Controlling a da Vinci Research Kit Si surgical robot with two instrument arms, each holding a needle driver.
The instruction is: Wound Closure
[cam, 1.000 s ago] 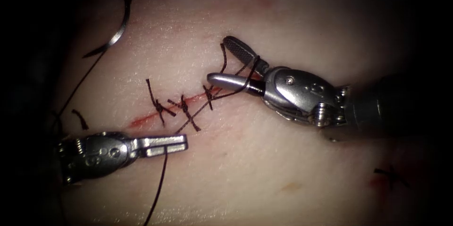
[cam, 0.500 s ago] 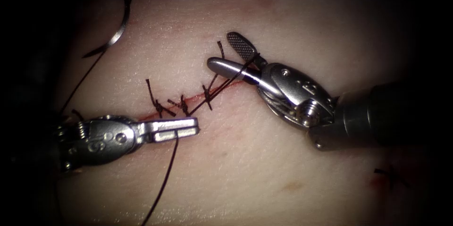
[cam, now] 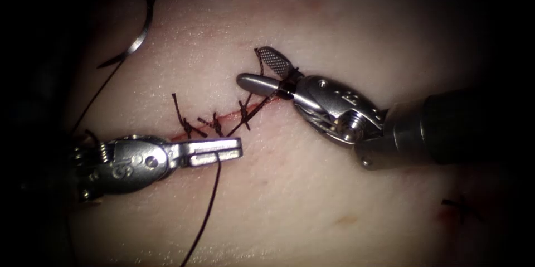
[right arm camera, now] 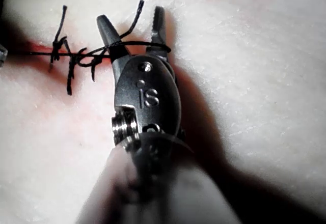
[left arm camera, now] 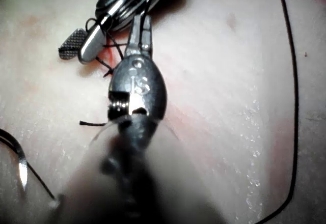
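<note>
With knotted stitches (cam: 214, 125) across the cut (cam: 184, 133), our left tool (cam: 214, 151) grips thread (cam: 203, 217); our right tool (cam: 262, 72) gapes, thread-wrapped; needle (cam: 139, 33) lies free.

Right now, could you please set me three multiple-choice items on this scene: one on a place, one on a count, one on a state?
1. Where does the needle lie?
A. in the right tool
B. loose on the tissue, left of the cut
C. through the cut

2. How many tied stitches cross the cut?
A. one
B. three
C. six

3. The left tool is:
A. shut on the thread
B. shut on the needle
C. open

Answers: 1 B, the needle rests apart from both tools. 2 B, three knots sit along the cut. 3 A, thread hangs from its closed jaws; the right tool is open, thread across it.
</note>
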